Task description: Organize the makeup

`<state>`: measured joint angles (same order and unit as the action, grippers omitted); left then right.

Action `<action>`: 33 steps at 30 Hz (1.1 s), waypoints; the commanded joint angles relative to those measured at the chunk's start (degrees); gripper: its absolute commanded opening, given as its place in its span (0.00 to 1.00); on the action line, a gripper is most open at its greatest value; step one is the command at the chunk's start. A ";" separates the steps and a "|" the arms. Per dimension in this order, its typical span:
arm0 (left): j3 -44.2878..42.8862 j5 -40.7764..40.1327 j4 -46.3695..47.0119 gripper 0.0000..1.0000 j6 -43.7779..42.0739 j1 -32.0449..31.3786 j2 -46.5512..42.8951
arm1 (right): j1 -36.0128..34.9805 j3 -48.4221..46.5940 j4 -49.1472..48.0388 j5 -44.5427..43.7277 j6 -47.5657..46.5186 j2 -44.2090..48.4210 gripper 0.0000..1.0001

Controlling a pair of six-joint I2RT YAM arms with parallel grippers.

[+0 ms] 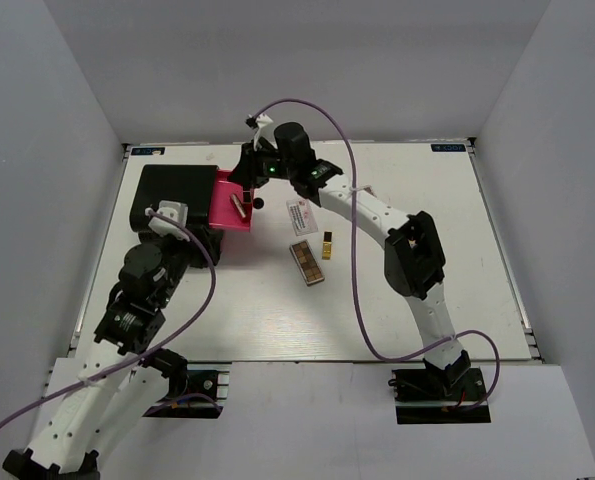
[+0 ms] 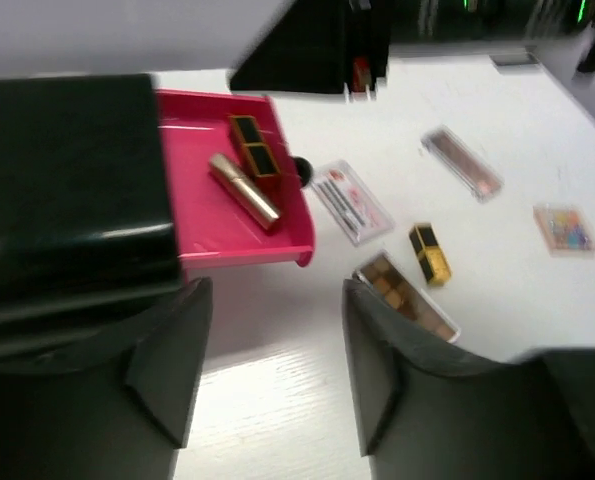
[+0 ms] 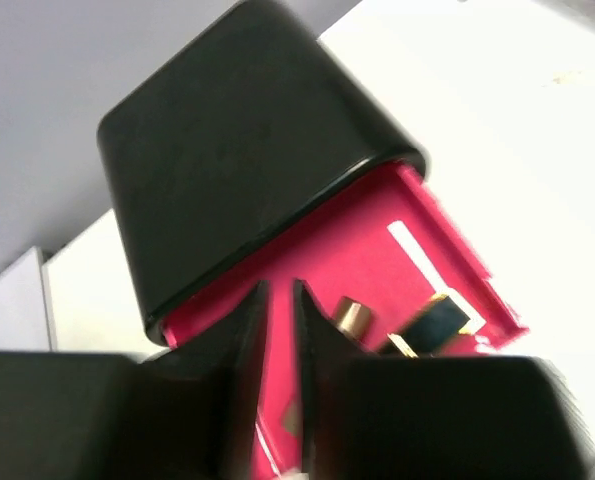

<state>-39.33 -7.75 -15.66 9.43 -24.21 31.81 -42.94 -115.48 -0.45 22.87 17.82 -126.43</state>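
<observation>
**While the drawer (image 2: pixel 242 250) stands open, most of the makeup lies outside it**

Because the pink drawer is pulled out of the black case (image 2: pixel 67 170), it can be reached from above. Two pieces already lie in it: a rose-gold lipstick tube (image 2: pixel 244 190) and a black-and-gold tube (image 2: pixel 254 147) just beside it. The right gripper (image 3: pixel 279 300) hangs over the drawer with its jaws drawn to a narrow slit; whether anything thin sits between them I cannot tell. The left gripper (image 2: pixel 272 340) hovers high in front of the drawer, jaws wide and empty, probably placed to reach the loose pieces. Those lie on the table (image 1: pixel 427 300) to the drawer's right. The white-pink packet (image 2: pixel 352 200) is nearest, then a gold-black lipstick (image 2: pixel 429 252) beside a brown palette (image 2: pixel 407 300). A second long palette (image 2: pixel 462 163) and a small multicoloured palette (image 2: pixel 564 228) lie farther off.
</observation>
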 commanded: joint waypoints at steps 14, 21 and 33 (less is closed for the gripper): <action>-28.58 24.64 1.27 0.36 9.64 -9.61 50.69 | 24.21 42.58 9.76 -0.99 -7.71 36.76 0.23; -47.05 8.64 -13.34 0.76 15.08 -19.03 70.74 | 33.17 54.31 9.14 -1.43 -9.91 45.39 0.46; -55.76 -4.20 -18.44 0.78 18.43 -25.10 84.11 | 41.79 55.45 9.85 7.71 -8.42 43.99 0.47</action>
<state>-91.83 -7.44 -32.34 27.00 -48.86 117.05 -1.91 -59.66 10.76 27.00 9.47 -82.98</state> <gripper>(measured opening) 0.780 0.472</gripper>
